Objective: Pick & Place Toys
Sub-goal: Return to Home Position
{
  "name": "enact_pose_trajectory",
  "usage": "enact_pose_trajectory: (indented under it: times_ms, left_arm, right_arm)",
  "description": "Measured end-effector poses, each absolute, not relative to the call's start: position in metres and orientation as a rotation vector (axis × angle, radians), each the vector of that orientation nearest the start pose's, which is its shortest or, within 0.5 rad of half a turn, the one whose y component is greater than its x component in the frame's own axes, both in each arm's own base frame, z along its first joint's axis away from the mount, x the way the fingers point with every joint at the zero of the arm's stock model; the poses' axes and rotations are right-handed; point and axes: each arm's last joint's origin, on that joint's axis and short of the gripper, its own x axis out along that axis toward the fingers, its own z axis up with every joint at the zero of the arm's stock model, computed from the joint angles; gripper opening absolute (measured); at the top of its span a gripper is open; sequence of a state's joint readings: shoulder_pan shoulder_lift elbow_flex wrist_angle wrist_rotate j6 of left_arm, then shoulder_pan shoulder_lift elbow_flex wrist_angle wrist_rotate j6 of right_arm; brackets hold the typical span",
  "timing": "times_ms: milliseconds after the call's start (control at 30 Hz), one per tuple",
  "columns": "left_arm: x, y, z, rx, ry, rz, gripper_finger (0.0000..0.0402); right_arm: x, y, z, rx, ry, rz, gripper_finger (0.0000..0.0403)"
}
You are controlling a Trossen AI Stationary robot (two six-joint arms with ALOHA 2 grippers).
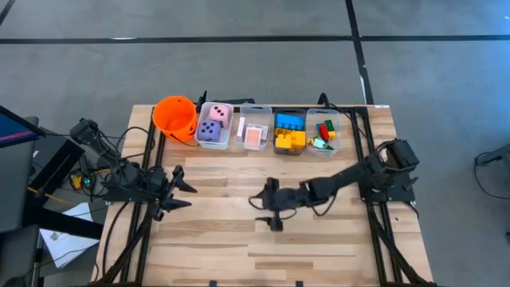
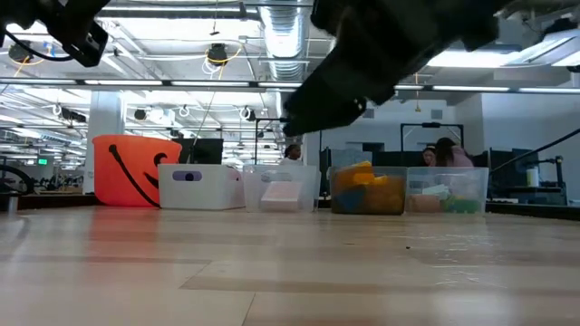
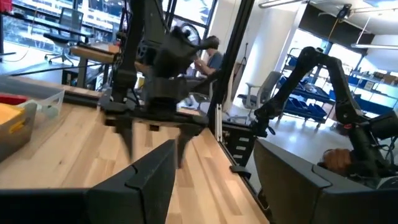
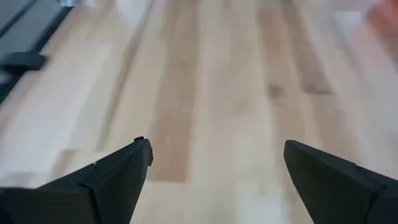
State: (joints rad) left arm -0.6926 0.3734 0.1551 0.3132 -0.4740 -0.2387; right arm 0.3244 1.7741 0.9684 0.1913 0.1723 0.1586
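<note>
The toys lie in a row of bins at the table's far edge. A pink and a purple die (image 1: 213,123) share one bin. Pink-backed cards (image 1: 254,135) fill another, yellow and blue bricks (image 1: 288,132) a third, and red and green bricks (image 1: 324,134) a fourth. My left gripper (image 1: 190,196) hangs open at the table's left, pointing level toward the right, with nothing between its fingers (image 3: 149,180). My right gripper (image 1: 267,211) stands open over the bare wood at the table's middle (image 4: 217,152). It holds nothing and also shows in the left wrist view (image 3: 155,134).
An orange bucket (image 1: 175,118) stands left of the bins at the far edge. Bare wood (image 1: 231,239) stretches from the bins to the near edge. Beyond the table the low view shows a room with people seated (image 2: 449,154).
</note>
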Motion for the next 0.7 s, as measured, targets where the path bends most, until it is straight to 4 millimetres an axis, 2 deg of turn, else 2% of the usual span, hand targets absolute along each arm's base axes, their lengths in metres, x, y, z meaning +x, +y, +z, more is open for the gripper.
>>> enact_pose_trajectory:
  times_ms: [133, 233, 300, 400, 533, 633, 700]
  left_arm:
    - [0.100, -0.066, 0.214, -0.295, -0.053, -0.227, 0.0209]
    - [0.100, -0.066, 0.214, -0.296, -0.055, -0.227, 0.0209]
    - [0.100, -0.066, 0.214, -0.295, -0.055, -0.226, 0.0209]
    - [0.100, -0.066, 0.214, -0.295, -0.055, -0.226, 0.0209]
    - [0.100, -0.066, 0.214, -0.289, -0.057, -0.221, 0.0209]
    - [0.100, -0.066, 0.214, -0.290, -0.056, -0.221, 0.0209]
    - [0.100, -0.066, 0.214, -0.298, -0.055, -0.222, 0.0209]
  right_arm:
    - [0.340, 0.120, 0.180, -0.012, 0.613, 0.150, 0.0363]
    - [0.326, 0.123, 0.200, -0.016, 0.632, 0.152, 0.0363]
    - [0.311, 0.119, 0.214, 0.075, 0.678, 0.099, 0.0363]
    - [0.284, 0.122, 0.245, 0.169, 0.679, 0.100, 0.0363]
    - [0.240, 0.131, 0.299, 0.033, 0.489, 0.258, 0.0363]
    - [0.200, 0.120, 0.334, -0.045, 0.376, 0.334, 0.0363]
    - [0.174, 0.106, 0.339, -0.076, 0.320, 0.368, 0.0363]
